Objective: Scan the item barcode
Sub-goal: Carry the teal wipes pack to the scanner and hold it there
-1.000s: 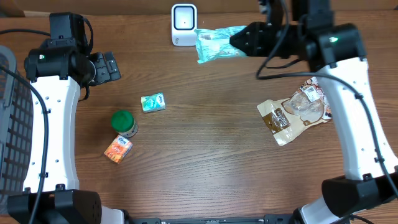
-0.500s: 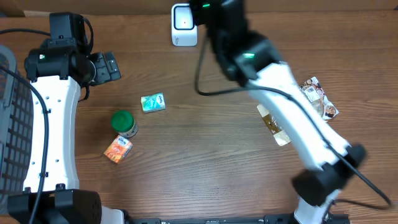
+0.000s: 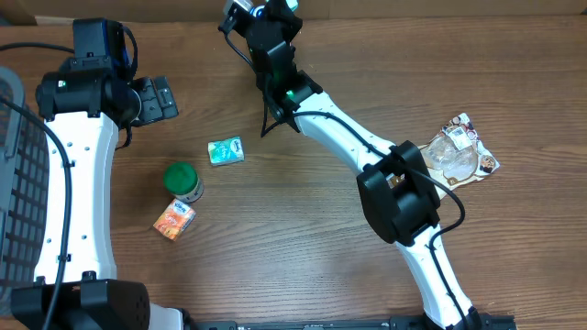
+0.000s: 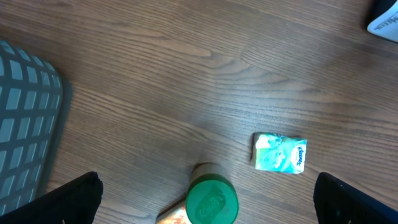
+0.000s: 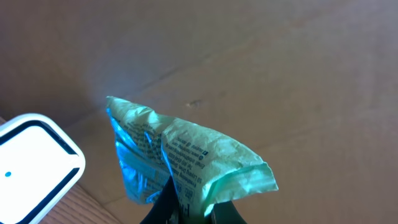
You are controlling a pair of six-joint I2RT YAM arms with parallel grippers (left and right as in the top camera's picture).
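Wooden table (image 3: 303,238) from overhead: right arm (image 3: 335,136) reaches to twelve o'clock; left hand (image 3: 163,98) sits at ten o'clock. Left wrist: its fingers (image 4: 68,202) gape wide, holding nothing. Right wrist: right hand (image 5: 186,208) pinches the green pouch (image 5: 186,155) by its lower edge, scanner (image 5: 31,162) at nine o'clock. Pouch looks light, crinkly, floppy; an edge pinch suits it.

bare counter (image 3: 275,247) lies open at centre front — the right arm (image 3: 339,136) slants across the back, its packet (image 5: 186,155) close by the scanner (image 5: 34,163); jar (image 3: 182,180), tissue pack (image 3: 226,150) and box (image 3: 173,220) crowd the left.
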